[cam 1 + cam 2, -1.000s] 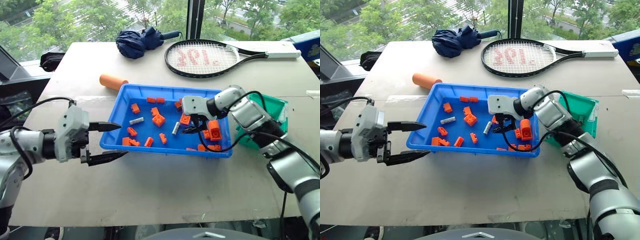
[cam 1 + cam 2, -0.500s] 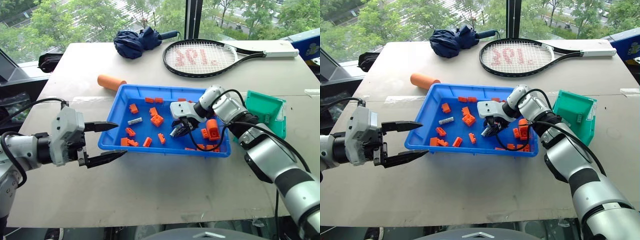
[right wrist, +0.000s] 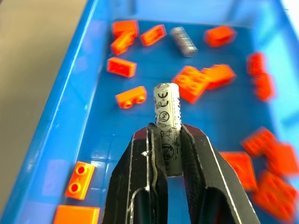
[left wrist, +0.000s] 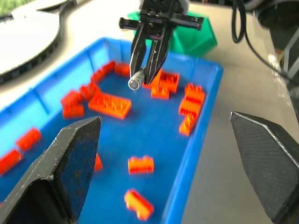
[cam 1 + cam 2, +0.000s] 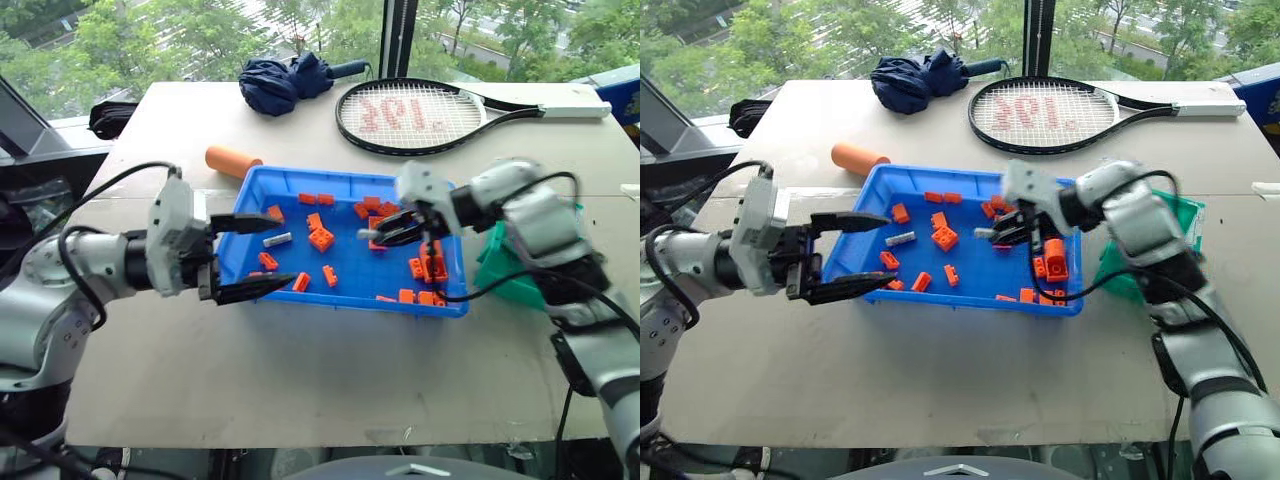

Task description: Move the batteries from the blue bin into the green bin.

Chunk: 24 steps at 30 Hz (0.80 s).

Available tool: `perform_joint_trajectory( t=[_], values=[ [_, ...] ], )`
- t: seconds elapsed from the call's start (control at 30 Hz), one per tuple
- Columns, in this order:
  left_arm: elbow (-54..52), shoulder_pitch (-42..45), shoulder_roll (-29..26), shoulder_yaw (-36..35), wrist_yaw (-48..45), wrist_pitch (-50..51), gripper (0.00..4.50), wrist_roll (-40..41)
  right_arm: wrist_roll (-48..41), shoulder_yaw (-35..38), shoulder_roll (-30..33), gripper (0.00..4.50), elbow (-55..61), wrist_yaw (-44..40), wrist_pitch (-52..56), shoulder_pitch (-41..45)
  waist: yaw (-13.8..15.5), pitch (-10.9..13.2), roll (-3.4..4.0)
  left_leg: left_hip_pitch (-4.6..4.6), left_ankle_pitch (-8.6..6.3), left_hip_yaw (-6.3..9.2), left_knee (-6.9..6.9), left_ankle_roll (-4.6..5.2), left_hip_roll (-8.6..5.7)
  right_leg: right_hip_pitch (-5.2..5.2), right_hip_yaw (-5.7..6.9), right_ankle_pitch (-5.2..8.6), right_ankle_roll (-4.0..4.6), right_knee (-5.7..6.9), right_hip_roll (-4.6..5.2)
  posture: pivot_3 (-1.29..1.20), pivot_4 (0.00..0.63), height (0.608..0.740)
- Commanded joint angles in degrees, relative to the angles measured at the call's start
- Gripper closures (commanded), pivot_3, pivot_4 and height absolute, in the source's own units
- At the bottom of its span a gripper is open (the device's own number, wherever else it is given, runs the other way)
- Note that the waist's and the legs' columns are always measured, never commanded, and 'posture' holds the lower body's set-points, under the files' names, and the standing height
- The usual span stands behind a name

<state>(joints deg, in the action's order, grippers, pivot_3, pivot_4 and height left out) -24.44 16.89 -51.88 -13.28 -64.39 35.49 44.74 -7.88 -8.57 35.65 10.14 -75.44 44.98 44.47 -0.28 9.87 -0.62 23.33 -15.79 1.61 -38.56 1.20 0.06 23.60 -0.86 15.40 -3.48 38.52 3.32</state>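
Right pincer (image 3: 167,154) pinches one battery (image 3: 167,112) by its end. It looks hard, smooth and light, so hold its middle

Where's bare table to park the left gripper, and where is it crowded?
Free: the table strip in front of the blue bin, and the stretch between bin, orange cylinder and racket. Crowded: the bin's right end, with brick piles, the right gripper shut on a battery, and the green bin beside it. The left gripper is open.
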Motion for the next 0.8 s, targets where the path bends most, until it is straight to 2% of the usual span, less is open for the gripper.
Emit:
perform_joint_trajectory(
  t=[0.03, 0.2, 0.4, 0.47, 0.5, 0.6, 0.7, 0.8],
  values=[
    [0.1, 6.2, 2.7, 3.1, 2.3, 2.1, 0.0, 2.7, -2.2, 11.3, 5.5, 4.45, 11.2, 7.3, 11.9, -4.9, 0.1, 0.0, -0.01, 0.04, -0.01, 0.01, -0.07, 0.02, -0.01, 0.01, -0.01, 0.0, 0.0, 0.01, -0.04, 0.0, 0.15, 0.74],
    [4.5, 16.5, 9.0, 9.0, 3.3, 2.5, 0.0, 1.5, -2.3, 25.3, 13.2, 4.45, 16.9, 14.8, 19.4, -15.6, 0.2, 0.0, -0.01, 0.14, -0.03, 0.06, -0.4, 0.07, -0.01, 0.02, -0.01, 0.0, -0.01, 0.2, -0.19, 0.0, 0.15, 0.74],
    [10.0, 21.9, 11.6, 12.9, 0.6, -0.2, 0.0, -2.4, -2.3, 28.7, 14.7, 4.45, 14.6, 22.1, 18.9, -22.4, -0.9, 0.0, 0.0, 0.06, -0.03, -0.08, -0.52, 0.1, 0.03, 0.02, -0.18, 0.0, -0.01, 0.34, -0.36, 0.0, 0.15, 0.74],
    [11.4, 22.6, 11.6, 13.4, -0.1, -1.2, 0.0, -3.8, -2.3, 28.2, 14.5, 3.47, 12.8, 24.1, 17.7, -23.0, -0.9, 0.0, 0.0, 0.03, -0.03, -0.09, -0.52, 0.1, 0.04, 0.02, -0.2, 0.0, -0.01, 0.36, -0.41, 0.0, 0.15, 0.74],
    [12.0, 22.7, 11.5, 13.5, -0.4, -1.6, 0.0, -4.5, -2.5, 28.0, 14.5, 3.18, 12.2, 24.8, 17.1, -23.1, -0.9, 0.0, 0.0, 0.03, -0.03, -0.1, -0.52, 0.1, 0.05, 0.02, -0.21, 0.0, -0.01, 0.36, -0.41, 0.0, 0.15, 0.74],
    [14.1, 22.6, 10.2, 13.0, -0.2, -2.6, 0.0, -7.1, -2.3, 27.5, 14.7, 1.84, 11.4, 27.0, 14.0, -23.8, -0.5, 0.0, 0.0, 0.05, -0.03, -0.07, -0.53, 0.1, 0.06, 0.01, -0.2, 0.0, -0.01, 0.34, -0.41, 0.0, 0.15, 0.74],
    [16.7, 21.8, 8.2, 12.4, 0.2, -4.1, 0.0, -10.7, -6.8, 28.9, 12.8, 0.33, 13.9, 25.4, 11.0, -24.0, -0.5, 0.0, 0.0, 0.09, -0.03, -0.06, -0.57, 0.1, 0.06, 0.02, -0.18, 0.0, -0.02, 0.32, -0.4, 0.0, 0.15, 0.74],
    [21.1, 21.2, 6.2, 12.0, -0.2, -6.1, 0.0, -13.9, -13.5, 30.6, 8.9, 0.33, 18.6, 23.3, 8.4, -25.5, -0.5, 0.0, 0.01, 0.08, -0.03, 0.01, -0.56, 0.1, 0.07, 0.01, -0.15, 0.01, -0.01, 0.33, -0.44, 0.0, 0.15, 0.74]
  ],
)
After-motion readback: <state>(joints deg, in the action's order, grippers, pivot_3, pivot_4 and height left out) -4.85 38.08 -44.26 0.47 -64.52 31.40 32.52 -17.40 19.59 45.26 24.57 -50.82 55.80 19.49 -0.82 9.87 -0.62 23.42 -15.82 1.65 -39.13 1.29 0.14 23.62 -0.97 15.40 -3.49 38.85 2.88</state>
